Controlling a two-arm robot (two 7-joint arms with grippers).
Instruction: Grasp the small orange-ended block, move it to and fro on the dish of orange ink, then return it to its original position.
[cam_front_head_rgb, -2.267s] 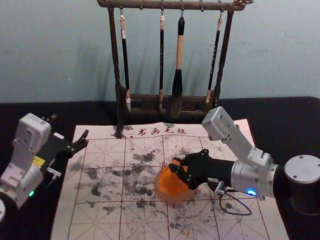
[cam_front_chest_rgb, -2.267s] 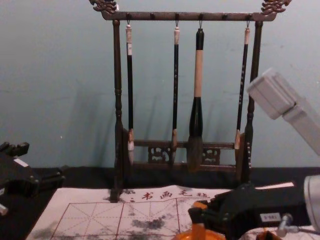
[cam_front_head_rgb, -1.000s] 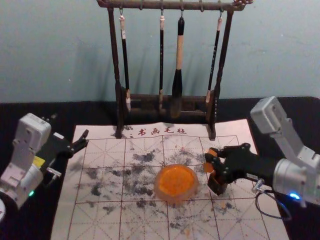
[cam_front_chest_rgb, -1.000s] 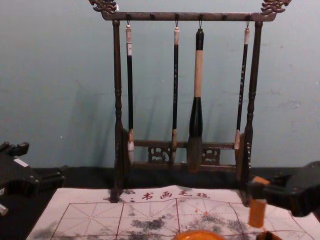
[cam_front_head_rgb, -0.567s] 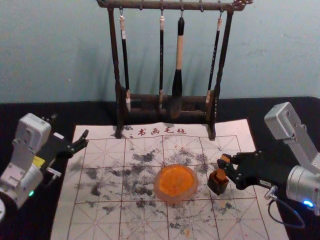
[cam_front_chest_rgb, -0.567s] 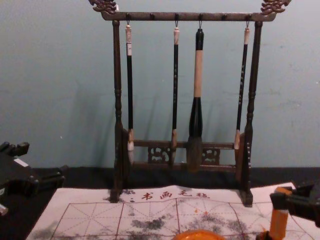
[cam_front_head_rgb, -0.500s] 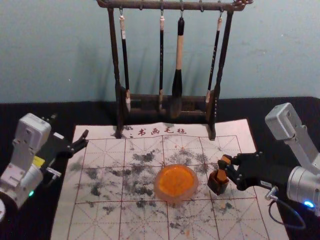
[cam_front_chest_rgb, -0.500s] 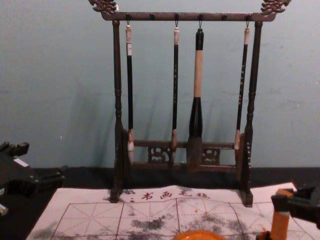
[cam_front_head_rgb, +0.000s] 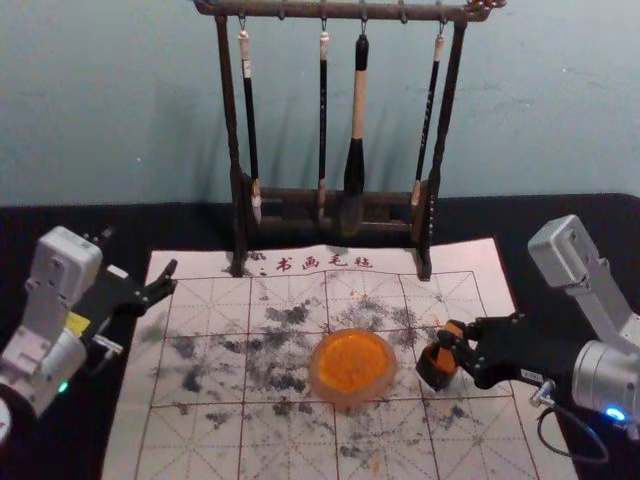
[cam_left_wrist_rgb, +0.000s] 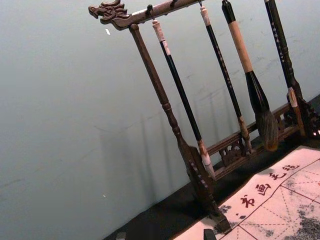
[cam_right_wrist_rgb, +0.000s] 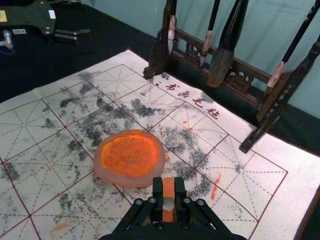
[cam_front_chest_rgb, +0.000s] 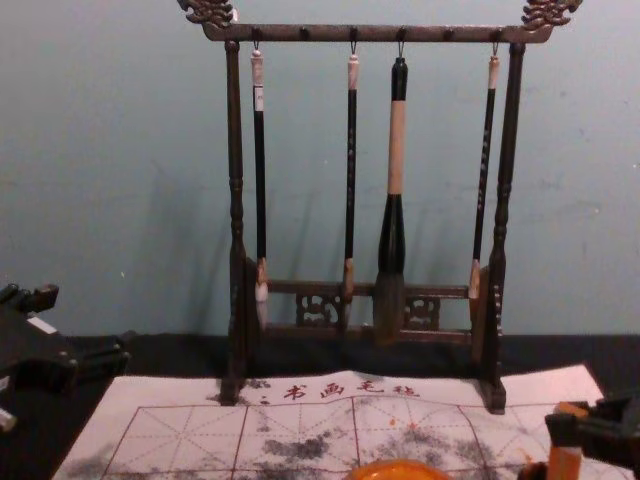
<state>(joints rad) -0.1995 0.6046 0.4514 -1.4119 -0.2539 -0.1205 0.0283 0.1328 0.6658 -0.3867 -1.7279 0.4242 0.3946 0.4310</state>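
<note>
In the head view, my right gripper (cam_front_head_rgb: 456, 345) is at the right part of the felt mat, shut on the orange-ended block (cam_front_head_rgb: 454, 328). The block stands roughly upright with its lower part at the mouth of a small dark box (cam_front_head_rgb: 435, 372); how deep it sits is hidden by the gripper. In the right wrist view, the right gripper (cam_right_wrist_rgb: 168, 189) pinches the block (cam_right_wrist_rgb: 168, 184), orange with a pale band. The dish of orange ink (cam_front_head_rgb: 352, 362) lies left of the box. My left gripper (cam_front_head_rgb: 142, 262) is parked open at the left; its fingertips (cam_left_wrist_rgb: 209, 234) show in the left wrist view.
A dark wooden brush rack (cam_front_head_rgb: 335, 197) with several hanging brushes stands at the back of the ink-stained mat (cam_front_head_rgb: 205, 440). The black table surface (cam_front_head_rgb: 560, 235) extends beyond the mat's right and left edges.
My right gripper has carried the block from over the dish rightward to the box. Over the last half second it has sunk slightly, and the box has shifted a little. The left arm has stayed still.
</note>
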